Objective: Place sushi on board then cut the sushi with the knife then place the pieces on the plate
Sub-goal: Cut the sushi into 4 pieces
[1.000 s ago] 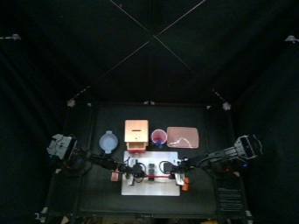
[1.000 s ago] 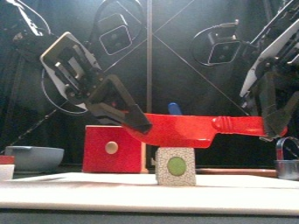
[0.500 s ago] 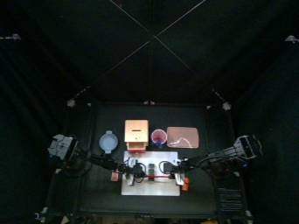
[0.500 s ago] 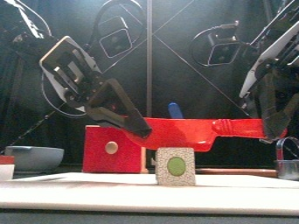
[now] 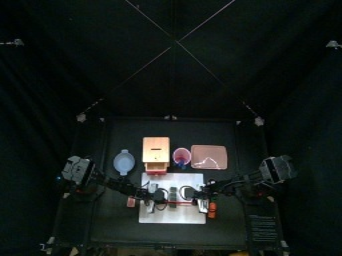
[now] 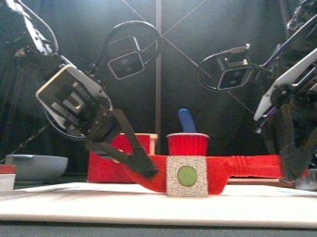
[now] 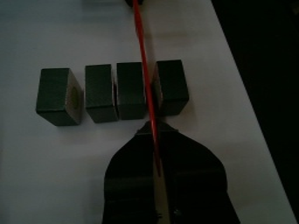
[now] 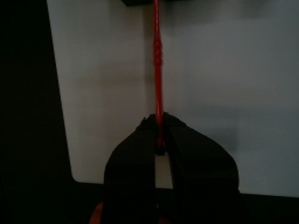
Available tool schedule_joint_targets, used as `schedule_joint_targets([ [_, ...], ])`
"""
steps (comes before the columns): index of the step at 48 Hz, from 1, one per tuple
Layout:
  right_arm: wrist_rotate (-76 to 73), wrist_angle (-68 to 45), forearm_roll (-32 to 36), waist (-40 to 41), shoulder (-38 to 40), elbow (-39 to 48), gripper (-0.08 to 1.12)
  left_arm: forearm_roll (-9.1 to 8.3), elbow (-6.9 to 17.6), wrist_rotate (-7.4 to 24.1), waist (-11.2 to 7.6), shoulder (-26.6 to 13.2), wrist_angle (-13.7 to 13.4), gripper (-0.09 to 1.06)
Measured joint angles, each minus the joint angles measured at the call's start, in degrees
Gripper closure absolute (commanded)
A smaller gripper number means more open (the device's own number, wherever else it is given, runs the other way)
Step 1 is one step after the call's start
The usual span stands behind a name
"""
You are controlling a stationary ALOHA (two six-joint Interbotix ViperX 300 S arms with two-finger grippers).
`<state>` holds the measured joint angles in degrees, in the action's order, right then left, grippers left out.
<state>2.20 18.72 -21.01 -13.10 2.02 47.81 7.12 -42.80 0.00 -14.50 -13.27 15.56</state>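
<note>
— So where is the toy sushi roll (image 7: 103, 92) to be found?
— It is laid on the white cutting board (image 5: 175, 213), as four dark green blocks set in a row. One end block is parted a little from the other three.
— And the red toy knife (image 6: 242, 167)?
— It is held level across the board, edge down. In the left wrist view it is seen as a thin red line lying along the seam between the last two blocks at the row's other end. In the front view its blade is sunk to the height of the sushi's end face.
— How are the grippers set?
— The left gripper (image 7: 152, 133) is clamped on one end of the knife and the right gripper (image 8: 156, 122) on the other. Both pairs of jaws are pressed tight on it.
— What is seen behind?
— The wooden box (image 5: 158, 152), the red cup (image 6: 188, 145) with the blue knife (image 6: 184, 118), the pink tray (image 5: 210, 157) and the blue-grey bowl (image 6: 35, 167) are ranged past the board's back edge.
</note>
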Motion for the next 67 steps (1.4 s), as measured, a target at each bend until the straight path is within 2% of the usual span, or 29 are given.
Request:
schedule_joint_targets([
  [11,0.1,0.1,0.3,-0.1,0.3,-0.4,0.88,0.0,0.3,0.0,0.0,0.9,-1.8,0.64],
  [17,0.0,2.3,0.8,-0.1,3.0,-0.9,0.88,-0.53,0.2,0.0,0.18,4.6,-3.3,0.64],
  [22,0.0,5.0,1.1,-0.1,6.0,-1.5,0.88,-1.76,-0.1,0.0,0.35,8.2,-4.0,0.62],
  [28,0.0,7.6,1.2,-0.1,9.1,-1.8,0.88,-3.43,-0.3,0.0,1.58,11.9,-4.1,0.6],
  [33,-0.2,9.8,1.2,0.0,11.4,-1.8,0.88,-4.13,-0.2,0.1,3.43,13.2,-3.7,0.55],
  [38,-0.3,12.2,1.1,0.1,12.9,-1.8,0.88,-4.31,-0.1,0.0,4.22,13.3,-1.6,0.4],
  [41,-0.6,14.5,0.7,-0.1,13.3,-0.8,0.88,-4.31,-1.1,0.0,4.39,13.4,-0.4,0.3],
  [48,-2.6,16.5,0.9,-1.1,13.4,-0.6,0.88,-3.16,-1.3,0.1,5.19,13.0,4.6,0.11],
  [56,-7.7,19.5,0.8,-1.1,14.3,-0.5,0.88,-2.11,-1.5,0.3,5.27,13.3,8.1,0.08],
  [67,-18.9,21.9,-3.3,-1.8,20.2,1.9,0.88,-2.11,-2.5,0.4,5.36,14.2,12.3,0.08],
])
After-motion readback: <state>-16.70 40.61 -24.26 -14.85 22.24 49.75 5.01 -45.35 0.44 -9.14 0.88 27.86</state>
